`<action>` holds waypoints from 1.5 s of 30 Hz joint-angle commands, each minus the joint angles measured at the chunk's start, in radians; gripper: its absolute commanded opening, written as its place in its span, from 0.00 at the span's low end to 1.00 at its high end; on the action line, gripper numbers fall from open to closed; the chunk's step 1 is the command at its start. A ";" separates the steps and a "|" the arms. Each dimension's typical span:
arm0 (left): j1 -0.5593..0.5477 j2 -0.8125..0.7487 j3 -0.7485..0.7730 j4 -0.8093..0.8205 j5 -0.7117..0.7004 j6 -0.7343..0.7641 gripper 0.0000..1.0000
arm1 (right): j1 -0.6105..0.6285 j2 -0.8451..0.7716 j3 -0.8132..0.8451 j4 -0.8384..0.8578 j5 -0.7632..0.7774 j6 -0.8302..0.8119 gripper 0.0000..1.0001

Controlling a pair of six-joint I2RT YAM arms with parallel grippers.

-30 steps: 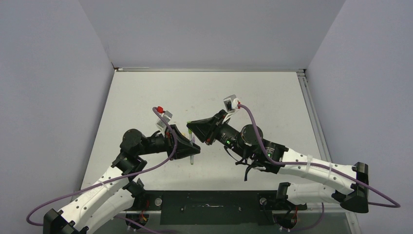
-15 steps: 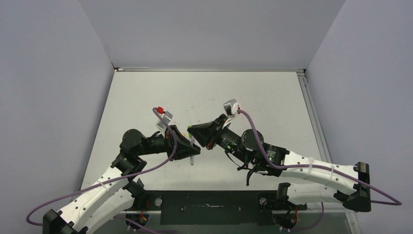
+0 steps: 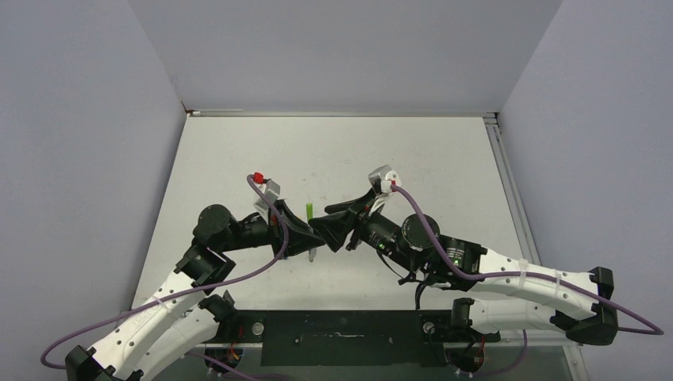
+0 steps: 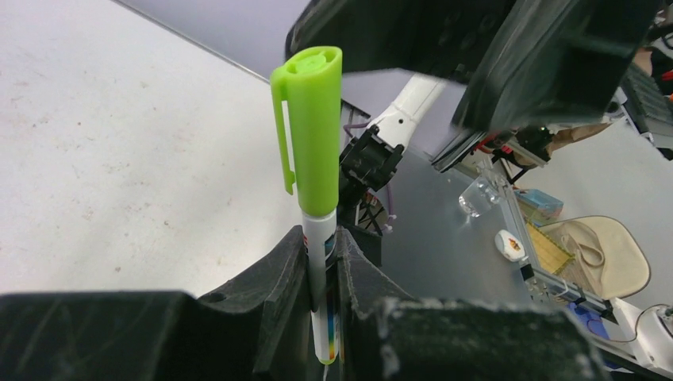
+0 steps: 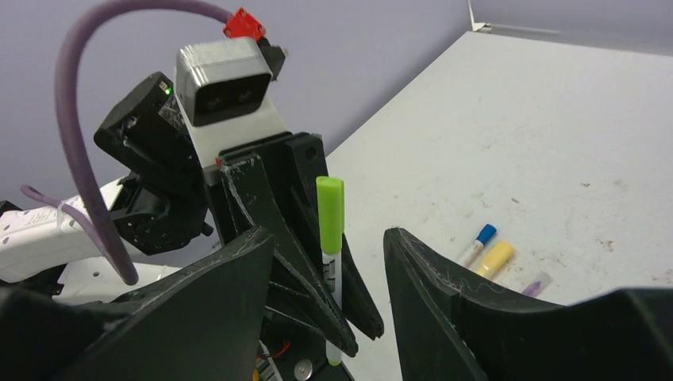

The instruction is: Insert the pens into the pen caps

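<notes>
My left gripper (image 4: 321,238) is shut on a thin white pen (image 4: 321,238) and holds it level above the table. A green cap (image 4: 312,127) sits on the pen's far end. It also shows in the top view (image 3: 306,210) and in the right wrist view (image 5: 330,206). My right gripper (image 5: 330,234) is open and empty. Its jaws stand apart on either side of the capped pen without touching it. In the top view the left gripper (image 3: 311,240) and the right gripper (image 3: 329,226) are close together at the table's front middle.
On the table behind the pen lie a white pen with a blue cap (image 5: 476,244), a yellow marker (image 5: 497,258) and a thin purple one (image 5: 537,283), side by side. The white table (image 3: 413,159) stretches back to grey walls.
My right arm has stayed nearly in place beside the left gripper. The green cap now shows uncovered on the pen's far end. The left gripper has stayed shut on the pen, almost in place.
</notes>
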 commanded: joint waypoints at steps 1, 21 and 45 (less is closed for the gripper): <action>0.000 -0.014 0.052 -0.064 -0.014 0.088 0.00 | 0.006 -0.045 0.101 -0.085 0.091 -0.065 0.54; 0.000 -0.032 0.085 -0.286 -0.062 0.227 0.00 | 0.006 0.207 0.384 -0.313 0.120 -0.090 0.49; 0.000 -0.046 0.090 -0.257 -0.069 0.197 0.00 | 0.008 0.281 0.375 -0.324 0.071 -0.043 0.36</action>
